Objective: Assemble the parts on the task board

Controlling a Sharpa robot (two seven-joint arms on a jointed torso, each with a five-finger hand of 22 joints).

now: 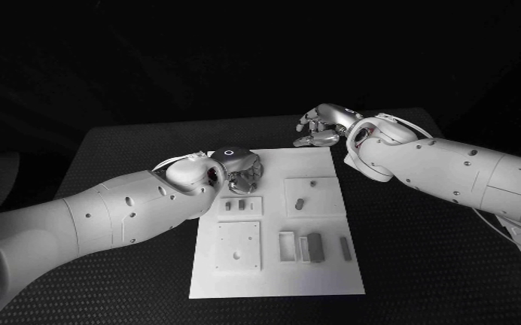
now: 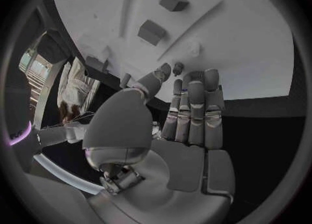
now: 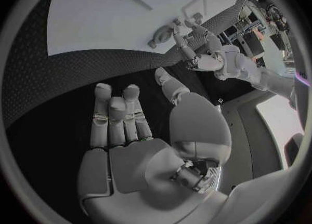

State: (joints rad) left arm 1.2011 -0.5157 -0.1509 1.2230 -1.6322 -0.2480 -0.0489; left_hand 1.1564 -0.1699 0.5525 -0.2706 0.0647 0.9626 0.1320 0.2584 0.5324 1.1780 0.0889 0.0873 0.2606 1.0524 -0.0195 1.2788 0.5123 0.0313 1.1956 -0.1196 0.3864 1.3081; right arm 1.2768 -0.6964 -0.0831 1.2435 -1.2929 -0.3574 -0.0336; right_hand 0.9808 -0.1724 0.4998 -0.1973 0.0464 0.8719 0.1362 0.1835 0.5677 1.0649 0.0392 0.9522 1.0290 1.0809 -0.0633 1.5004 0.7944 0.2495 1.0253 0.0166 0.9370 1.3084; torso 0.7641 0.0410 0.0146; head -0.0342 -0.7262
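The task board (image 1: pixel 277 265) is laid flat in the middle of the black tabletop (image 1: pixel 423 265). Small parts (image 1: pixel 315 247) are seen on it: some stand in little frames near the front, and one dark part (image 1: pixel 297 205) is set in a raised square. A tiny part (image 2: pixel 177 68) is seen just past the left hand's fingertips (image 2: pixel 195 86) in the left wrist view, but it cannot be told if it is touched or held.

The left hand (image 1: pixel 241 168) is held over the board's far left corner. Its back and thumb are seen in the head view. Its fingers are bent toward the thumb, side by side.

The right hand (image 1: pixel 318 129) is kept over the tabletop, just past the board's far edge. Its fingers are spread and nothing is held in it.
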